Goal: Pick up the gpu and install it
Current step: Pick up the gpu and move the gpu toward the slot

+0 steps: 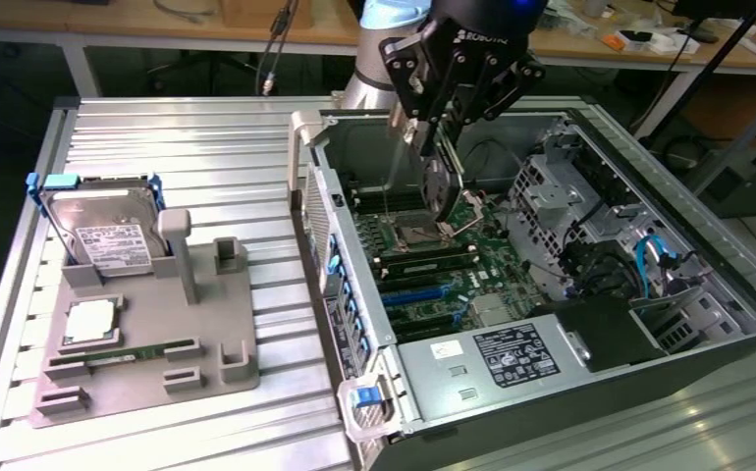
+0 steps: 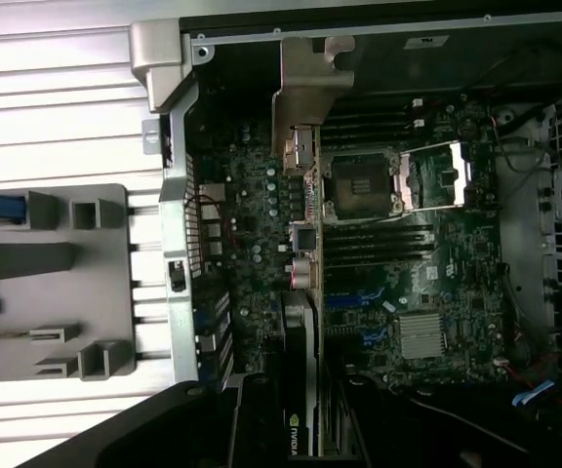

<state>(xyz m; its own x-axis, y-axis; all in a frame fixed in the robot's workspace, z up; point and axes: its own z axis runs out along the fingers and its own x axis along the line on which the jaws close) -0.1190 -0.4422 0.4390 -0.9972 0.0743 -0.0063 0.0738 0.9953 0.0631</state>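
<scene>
**1. Arm pose.** The arm (image 1: 385,15) was seen entering from the top of the ext. view, wrist turned downward. The gripper (image 1: 437,137) was positioned over the open case (image 1: 351,304) and pointed into its interior, leaning slightly toward the ext. view's right.

**2. Fingers.** The fingers (image 2: 261,424) were closed on the gpu (image 1: 440,191), which was clamped by its upper edge, one finger per face. In the wrist view the dark fingers were seen on either side of the card's near end.

**3. gpu pos.** The gpu was held on edge, approx. upright, hanging below the gripper over the mobo (image 1: 411,260). Its lower edge was located well above the CPU socket (image 1: 420,233). There was no contact w/ the mobo. In the wrist view the silver bracket (image 2: 307,97) was seen at the card's far end, near the case's rear wall. The card's thin edge ran from the bracket back toward the camera, alongside the socket and the long slots.

**4. Surroundings.** The case was laid on its side, open face up, on the ribbed table (image 1: 169,137). A grey holder (image 1: 155,324) was placed on the table at the ext. view's left of the case, well apart from the gripper. An HDD (image 1: 110,235) was stood upright in the holder's rear slot.
</scene>
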